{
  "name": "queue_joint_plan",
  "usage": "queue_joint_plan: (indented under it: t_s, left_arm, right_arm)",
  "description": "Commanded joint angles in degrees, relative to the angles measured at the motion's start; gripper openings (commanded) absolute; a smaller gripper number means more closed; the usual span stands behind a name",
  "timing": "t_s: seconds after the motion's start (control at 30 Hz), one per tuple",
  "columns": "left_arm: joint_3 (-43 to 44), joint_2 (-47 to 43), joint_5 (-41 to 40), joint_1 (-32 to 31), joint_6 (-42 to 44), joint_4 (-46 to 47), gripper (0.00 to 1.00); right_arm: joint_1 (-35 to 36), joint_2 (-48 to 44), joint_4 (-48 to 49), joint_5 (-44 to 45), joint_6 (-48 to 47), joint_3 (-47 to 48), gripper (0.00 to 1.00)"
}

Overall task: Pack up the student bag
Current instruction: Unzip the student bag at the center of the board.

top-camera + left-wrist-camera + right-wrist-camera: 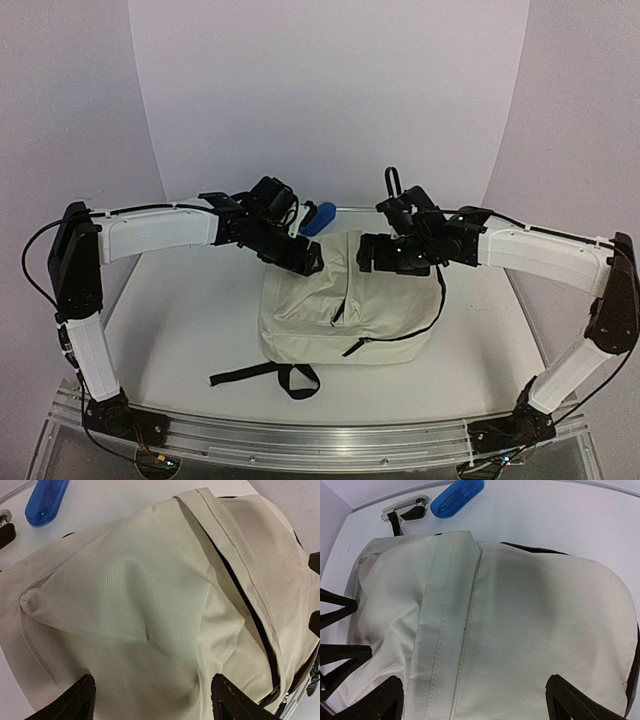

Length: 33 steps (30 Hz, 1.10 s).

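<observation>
The student bag [335,310] lies flat in the middle of the table, cream fabric with a black zipper [250,617] and black straps [270,375] trailing toward the near edge. Both grippers hover over its far end. My left gripper [305,258] is open, its black fingertips [76,702] wide apart above creased fabric [140,605], gripping nothing. My right gripper [372,255] is open too, and its fingertips [572,704] straddle a stitched seam [462,630] without pinching it. The bag's inside is hidden.
A blue translucent case [318,217] lies on the table just beyond the bag's far edge, and it shows as well in the left wrist view [47,500] and the right wrist view [457,497]. A white and black clip [405,510] lies beside it. White walls stand close behind.
</observation>
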Motion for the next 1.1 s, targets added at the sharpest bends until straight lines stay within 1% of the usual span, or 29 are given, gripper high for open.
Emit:
queue_joint_plan:
  t_s: [0.0, 0.03, 0.1, 0.17, 0.23, 0.27, 0.3, 0.37, 0.4, 0.5, 0.6, 0.63, 0.67, 0.7, 0.73, 0.77, 0.83, 0.87, 0.93, 0.97, 1.07]
  left_arm:
    - [4.35, 0.88, -3.19, -0.37, 2.23, -1.91, 0.75]
    - [4.47, 0.93, -3.55, -0.45, 2.38, -2.02, 0.66]
    - [4.27, 0.84, -3.55, -0.49, 2.41, -1.7, 0.6]
    - [4.27, 0.9, -2.95, -0.55, 2.39, -1.44, 0.59]
    - [4.2, 0.99, -2.11, -0.62, 2.31, -0.94, 0.62]
    - [4.15, 1.23, -1.65, -0.72, 2.3, -0.69, 0.65]
    - [4.25, 1.31, -1.49, -0.8, 2.3, -0.61, 0.66]
    - [4.35, 1.59, -1.09, -0.88, 2.43, -0.29, 0.67]
    - [4.36, 1.76, -0.64, -0.9, 2.59, -0.07, 0.66]
    - [4.57, 2.55, 0.05, -0.98, 2.65, 0.31, 0.57]
    - [4.43, 3.22, 0.6, -0.98, 2.21, 0.95, 0.38]
    - [4.18, 3.22, 0.8, -0.99, 1.87, 1.48, 0.3]
    - [4.01, 3.17, 0.86, -0.99, 1.66, 1.71, 0.26]
    - [3.59, 3.0, 1.03, -0.99, 1.33, 2.23, 0.19]
    - [3.33, 2.89, 1.05, -0.99, 1.2, 2.53, 0.18]
    - [2.85, 2.59, 0.99, -0.99, 0.89, 2.95, 0.11]
    - [2.01, 2.0, 0.45, -0.99, 0.49, 3.57, 0.03]
    - [1.73, 1.64, 0.22, -0.99, 0.33, 3.71, 0.0]
    - [1.24, 1.11, -0.59, -0.96, 0.28, 3.72, 0.0]
    - [0.92, 0.84, -1.59, -0.99, 0.28, 3.62, 0.0]
    - [0.22, -0.13, -3.58, -0.99, 0.43, 3.12, 0.0]
  right_arm:
    - [1.1, 0.6, -0.54, 6.41, 2.88, 2.3, 0.98]
    - [1.43, 0.96, -0.76, 7.72, 3.35, 2.67, 0.98]
    - [2.06, 1.99, -1.31, 9.17, 3.6, 3.64, 0.98]
    - [2.95, 3.39, -2.28, 10.4, 3.7, 4.84, 0.98]
    - [3.79, 4.6, -3.16, 11.88, 3.79, 5.98, 0.98]
    - [4.3, 5.84, -4.04, 12.85, 3.85, 7.21, 0.98]
    - [4.55, 6.52, -4.48, 13.45, 3.95, 7.86, 0.98]
    - [4.94, 7.5, -5.08, 14.43, 3.91, 9.12, 0.98]
    - [5.23, 8.21, -5.35, 14.78, 3.92, 9.62, 0.98]
    - [5.8, 9.84, -5.89, 15.26, 4.04, 10.77, 0.98]
    - [6.36, 11.75, -7.0, 15.89, 4.59, 12.2, 0.98]
    - [6.52, 12.42, -7.54, 16.42, 4.81, 12.47, 0.98]
    - [6.7, 12.73, -7.87, 16.76, 5.05, 12.71, 0.98]
    - [6.76, 13.32, -8.42, 17.1, 5.11, 12.93, 0.98]
    - [6.72, 13.66, -8.68, 17.12, 5.07, 13.02, 0.98]
    - [6.76, 14.43, -9.52, 17.64, 4.95, 13.54, 0.98]
    - [6.79, 15.67, -11.38, 18.78, 5.09, 15.14, 0.97]
    - [6.78, 16.39, -12.66, 19.5, 5.23, 15.71, 0.96]
    - [6.77, 16.88, -13.92, 20.33, 5.42, 16.36, 0.9]
    - [6.79, 16.8, -14.39, 20.57, 5.47, 16.3, 0.85]
    - [6.76, 15.94, -14.61, 20.78, 5.68, 15.69, 0.79]
